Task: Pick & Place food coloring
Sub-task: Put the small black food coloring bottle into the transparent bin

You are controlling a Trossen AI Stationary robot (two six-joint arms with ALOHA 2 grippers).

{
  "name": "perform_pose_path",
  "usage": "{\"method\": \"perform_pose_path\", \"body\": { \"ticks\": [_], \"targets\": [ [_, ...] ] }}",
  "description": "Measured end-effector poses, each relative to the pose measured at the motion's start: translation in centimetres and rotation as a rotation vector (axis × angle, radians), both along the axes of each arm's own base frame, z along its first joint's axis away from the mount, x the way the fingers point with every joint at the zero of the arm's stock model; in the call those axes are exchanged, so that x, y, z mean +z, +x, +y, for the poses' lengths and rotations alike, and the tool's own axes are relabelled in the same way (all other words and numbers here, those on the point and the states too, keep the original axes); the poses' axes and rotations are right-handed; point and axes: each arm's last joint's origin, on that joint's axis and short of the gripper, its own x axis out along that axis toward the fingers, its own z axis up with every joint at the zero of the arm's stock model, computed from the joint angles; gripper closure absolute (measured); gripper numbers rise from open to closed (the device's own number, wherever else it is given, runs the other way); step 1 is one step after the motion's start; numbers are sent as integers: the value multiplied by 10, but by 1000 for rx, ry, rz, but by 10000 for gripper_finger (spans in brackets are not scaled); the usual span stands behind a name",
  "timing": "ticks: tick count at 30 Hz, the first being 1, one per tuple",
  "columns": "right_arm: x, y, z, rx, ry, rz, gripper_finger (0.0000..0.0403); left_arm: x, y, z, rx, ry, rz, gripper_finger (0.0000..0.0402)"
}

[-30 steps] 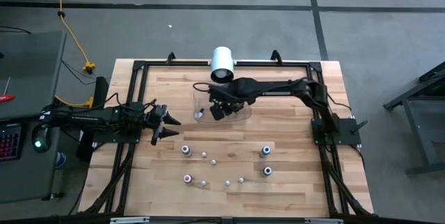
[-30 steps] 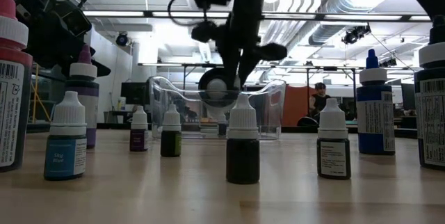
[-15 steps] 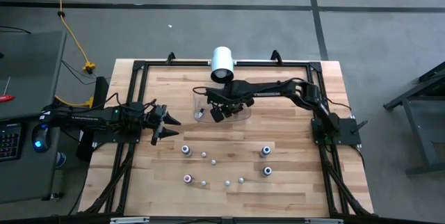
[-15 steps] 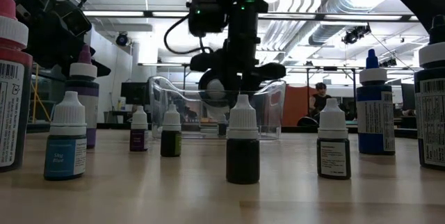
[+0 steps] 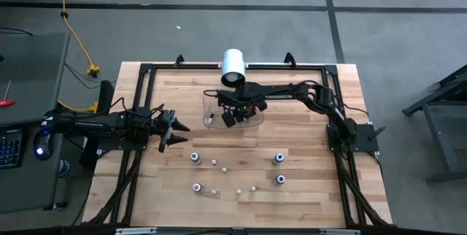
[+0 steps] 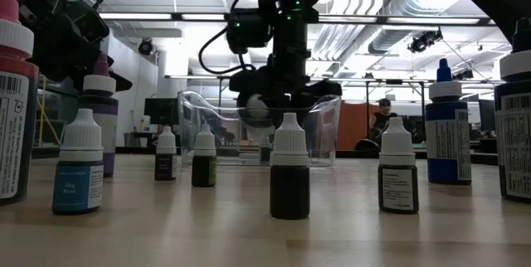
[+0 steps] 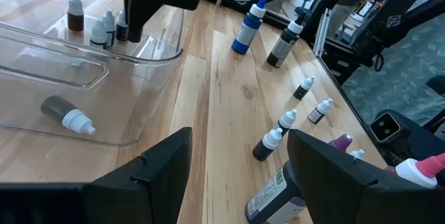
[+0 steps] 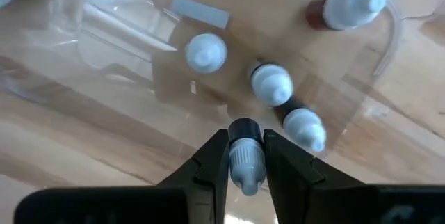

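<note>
You've got loose food coloring bottles (image 5: pixel 237 190) standing on the near half of the table (image 5: pixel 306 198). Your left gripper (image 5: pixel 175 131) waits at the left, jaws wide, holding nothing. Farther back, your right gripper (image 8: pixel 246 156) hangs over the clear tray (image 5: pixel 209 102), pinching one white-capped bottle (image 8: pixel 245 156) above others in the tray.

On the surface (image 5: pixel 306 191), the tray (image 5: pixel 208 107) sits near the back middle, with a cylinder (image 5: pixel 233 65) just behind it at the back edge. In the tray several bottles (image 8: pixel 271 85) stand together and one bottle (image 7: pixel 66 113) lies apart. The right gripper (image 8: pixel 245 156) is over the tray, a bottle (image 8: pixel 244 163) between its fingers. Loose bottles (image 5: pixel 237 175) stand in front of the tray. The left gripper (image 5: pixel 175 131) is left of them.
</note>
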Motion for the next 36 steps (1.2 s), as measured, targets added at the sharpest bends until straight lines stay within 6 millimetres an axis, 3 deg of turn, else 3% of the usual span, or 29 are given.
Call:
{"method": "perform_pose_path", "body": {
  "ticks": [36],
  "targets": [
    [-8,4,-5,27,42,-20,322,0,0,0,0,0,0,167]
  ]
}}
